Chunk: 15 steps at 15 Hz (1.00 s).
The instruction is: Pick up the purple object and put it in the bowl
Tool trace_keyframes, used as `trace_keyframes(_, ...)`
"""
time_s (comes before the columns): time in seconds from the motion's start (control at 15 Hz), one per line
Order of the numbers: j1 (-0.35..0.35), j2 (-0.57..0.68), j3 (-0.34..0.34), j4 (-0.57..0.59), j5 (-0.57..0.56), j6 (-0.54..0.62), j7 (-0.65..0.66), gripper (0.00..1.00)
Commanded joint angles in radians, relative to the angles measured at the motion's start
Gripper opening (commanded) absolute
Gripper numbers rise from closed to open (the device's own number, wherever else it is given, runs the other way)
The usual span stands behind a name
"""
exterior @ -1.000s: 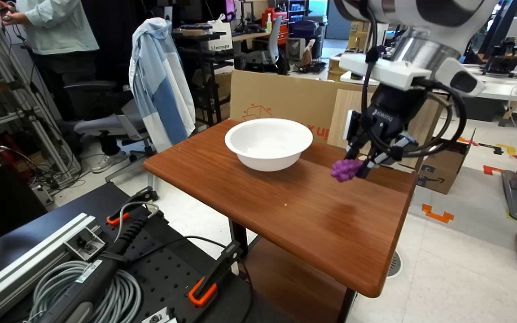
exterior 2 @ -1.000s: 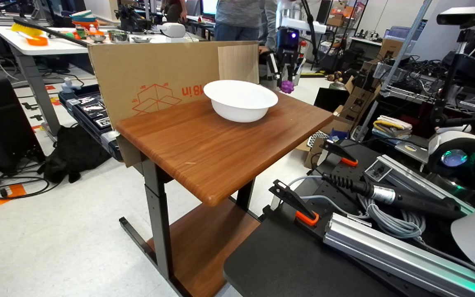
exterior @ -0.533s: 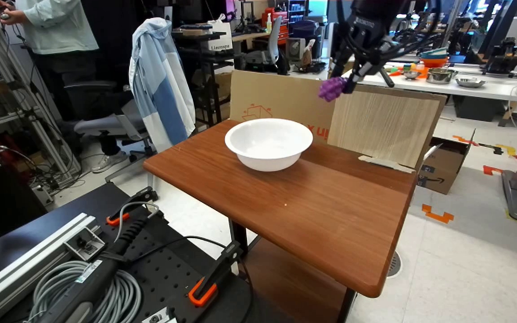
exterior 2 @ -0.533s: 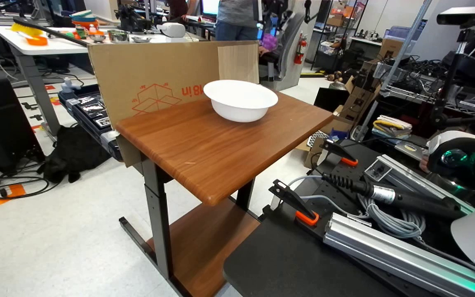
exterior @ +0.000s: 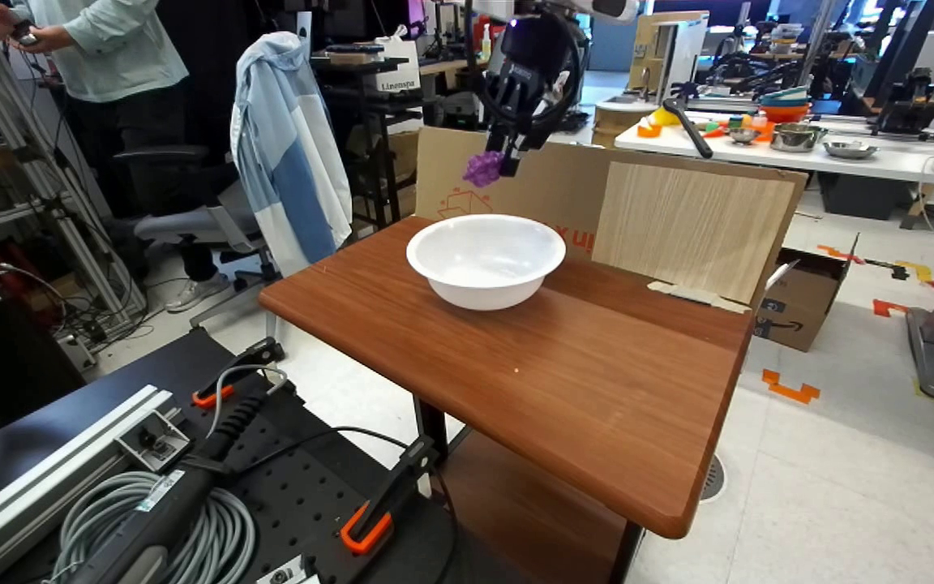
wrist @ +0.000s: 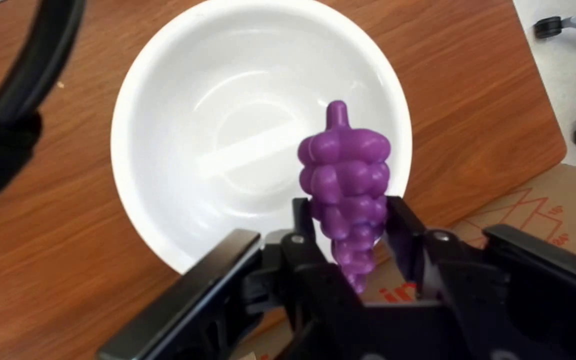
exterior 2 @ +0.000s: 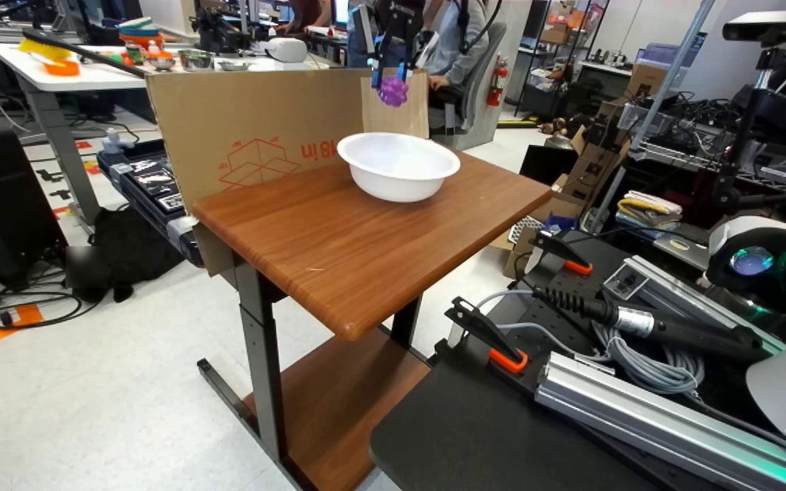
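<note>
The purple object (wrist: 350, 170) is a lumpy, grape-bunch shape with a short stem. My gripper (wrist: 348, 207) is shut on its lower middle, one finger on each side. In both exterior views, the purple object (exterior: 483, 169) (exterior 2: 393, 91) hangs from the gripper (exterior: 503, 156) (exterior 2: 390, 76) in the air, above the bowl's height. The white bowl (exterior: 487, 294) (exterior 2: 400, 185) stands upright on the brown table. In the wrist view, the bowl (wrist: 168, 150) lies below, and the purple object overlaps its right side. The visible inside of the bowl holds nothing.
The brown table (exterior: 597, 405) carries the bowl near its back edge. An upright cardboard panel (exterior 2: 263, 123) stands along that edge, behind the bowl. A black bench (exterior: 289, 478) with clamps and a cable coil stands beside the table. A person (exterior 2: 461, 54) sits behind the panel.
The gripper has risen from low over the table and then moved across to above the bowl area, with the purple object still held. The bowl has not moved.
</note>
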Motion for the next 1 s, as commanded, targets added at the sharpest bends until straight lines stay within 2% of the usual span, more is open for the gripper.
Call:
trace_keyframes(0.0,0.013,0.029,-0.008,-0.023,0.012,0.020,0.061,0.15)
trace_keyframes(0.27,0.016,0.062,-0.029,-0.036,-0.006,0.024,0.118,0.15)
trace_keyframes(0.33,0.019,0.065,-0.035,-0.043,-0.010,0.024,0.138,0.64)
trace_keyframes(0.4,0.011,0.061,-0.024,-0.035,-0.002,0.010,0.099,0.41)
trace_keyframes(0.6,0.011,0.071,-0.029,-0.038,-0.002,0.010,0.117,0.61)
trace_keyframes(0.67,0.011,0.071,-0.029,-0.038,-0.002,0.010,0.119,0.64)
trace_keyframes(0.93,0.011,0.071,-0.030,-0.038,-0.002,0.010,0.122,0.64)
